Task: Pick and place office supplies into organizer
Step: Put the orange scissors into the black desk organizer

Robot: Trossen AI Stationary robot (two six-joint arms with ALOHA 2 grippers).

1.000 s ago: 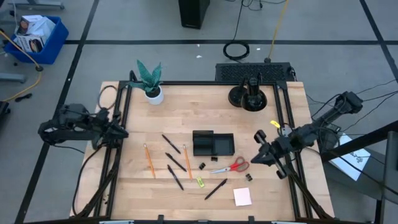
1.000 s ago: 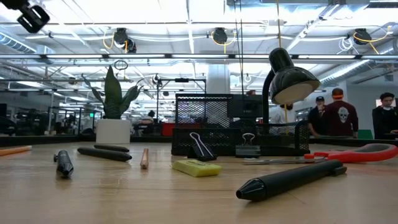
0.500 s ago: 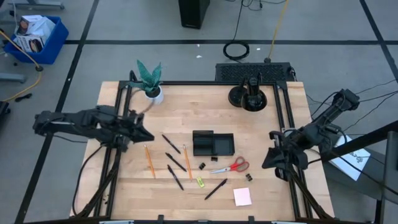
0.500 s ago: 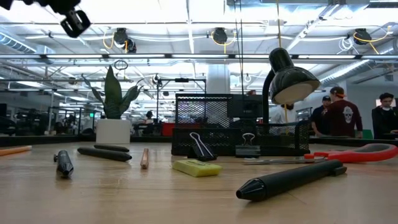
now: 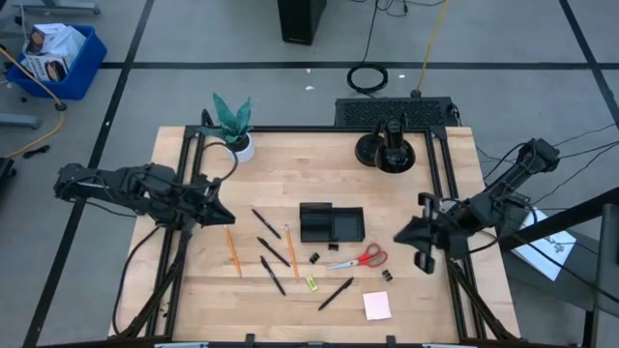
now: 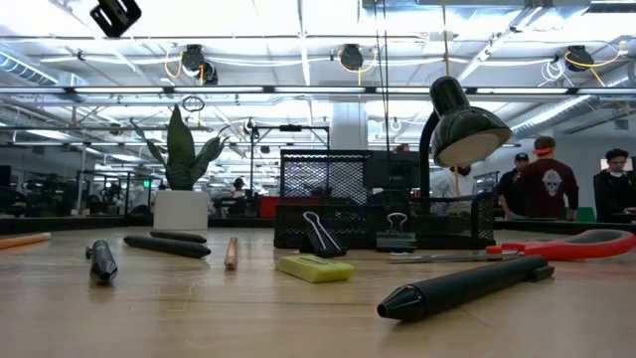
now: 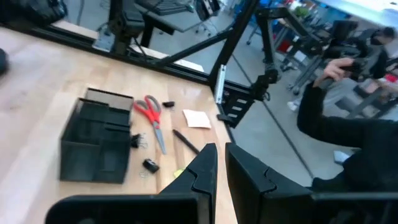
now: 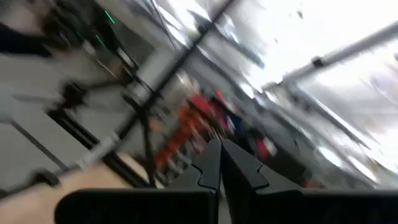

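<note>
The black compartment organizer [image 5: 331,223] [image 7: 96,144] sits mid-table. Red-handled scissors [image 5: 358,259] [image 7: 149,112] lie flat just near of it, with tiny black clips [image 5: 314,258] and a yellow-green piece [image 5: 311,283] [image 6: 313,268]. Orange pencils [image 5: 231,249] and black pens [image 5: 274,252] lie to its left, another pen [image 5: 336,293] [image 6: 467,285] and the pink sticky pad [image 5: 377,305] nearer. My left gripper [image 5: 220,212] [image 7: 221,165] hovers shut above the table, left of the pens. My right gripper [image 5: 404,235] [image 8: 219,163] hovers shut, right of the scissors.
A green plant in a white pot [image 5: 233,128] [image 6: 181,194] stands at the far left. A black desk lamp on a round base [image 5: 386,150] [image 6: 457,119] stands far right. A person's dark sleeve [image 7: 348,124] shows beyond the table's near side, and more people [image 6: 542,184] stand in the room behind.
My left gripper has swung from the table's left edge toward the right, over the table near the pens and pencils, staying high. My right gripper drew a little toward the right edge and came back. Nothing on the table has moved.
</note>
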